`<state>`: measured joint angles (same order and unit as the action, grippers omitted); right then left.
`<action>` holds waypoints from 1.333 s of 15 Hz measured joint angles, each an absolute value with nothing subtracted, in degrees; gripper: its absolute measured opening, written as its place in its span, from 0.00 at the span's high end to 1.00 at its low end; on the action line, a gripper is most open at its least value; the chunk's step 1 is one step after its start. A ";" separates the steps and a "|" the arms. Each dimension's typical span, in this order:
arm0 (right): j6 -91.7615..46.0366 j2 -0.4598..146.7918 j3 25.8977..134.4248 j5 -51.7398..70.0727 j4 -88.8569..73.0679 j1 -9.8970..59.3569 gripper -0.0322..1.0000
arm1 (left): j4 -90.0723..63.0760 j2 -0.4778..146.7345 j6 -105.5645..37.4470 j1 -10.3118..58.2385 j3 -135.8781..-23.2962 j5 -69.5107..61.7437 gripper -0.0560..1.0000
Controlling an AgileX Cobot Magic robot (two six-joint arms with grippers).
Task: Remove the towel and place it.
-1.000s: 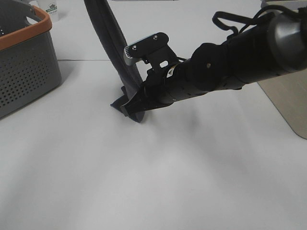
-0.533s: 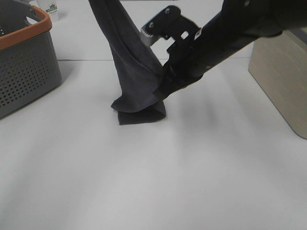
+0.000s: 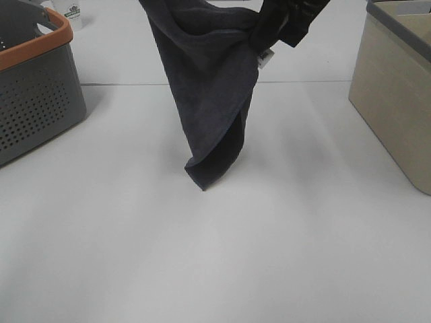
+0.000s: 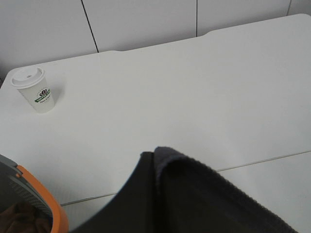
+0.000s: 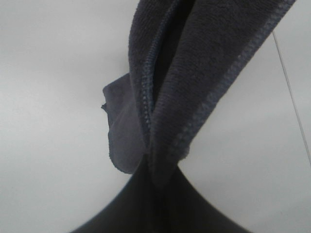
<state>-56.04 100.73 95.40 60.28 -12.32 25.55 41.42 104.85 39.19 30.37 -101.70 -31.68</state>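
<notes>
The dark charcoal towel (image 3: 209,87) hangs in a wide drape over the middle of the white table, its lowest corner (image 3: 202,185) at or just above the surface. My right gripper (image 3: 269,37) is shut on the towel's upper right edge, near the top of the exterior view. In the right wrist view the hemmed towel edge (image 5: 194,63) is pinched between the fingers (image 5: 146,204). My left gripper (image 4: 154,158) is shut on the towel's other upper corner (image 4: 204,194). It is out of the exterior view, above the top edge.
A grey perforated basket with an orange rim (image 3: 34,101) stands at the left, also in the left wrist view (image 4: 43,204). A beige bin (image 3: 394,101) stands at the right edge. A white paper cup (image 4: 36,90) stands at the far back left (image 3: 71,12).
My right gripper has risen up and to the right with the towel's edge. The towel has spread out, and its folded lower end has lifted off the table to a hanging corner.
</notes>
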 joint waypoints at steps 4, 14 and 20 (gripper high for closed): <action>-56.04 100.73 95.91 60.50 -10.14 25.55 0.95 | 40.57 102.44 41.83 29.79 -101.70 -31.68 0.95; -56.72 100.73 95.91 58.27 -12.72 25.55 0.88 | 38.73 102.16 42.17 29.68 -101.76 -31.68 0.95; -58.38 100.73 95.91 58.10 -15.30 25.55 0.95 | 38.73 102.16 41.88 29.68 -101.76 -31.34 0.95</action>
<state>-58.38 100.73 95.91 58.10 -15.30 25.55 38.73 102.16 41.88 29.68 -101.76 -31.34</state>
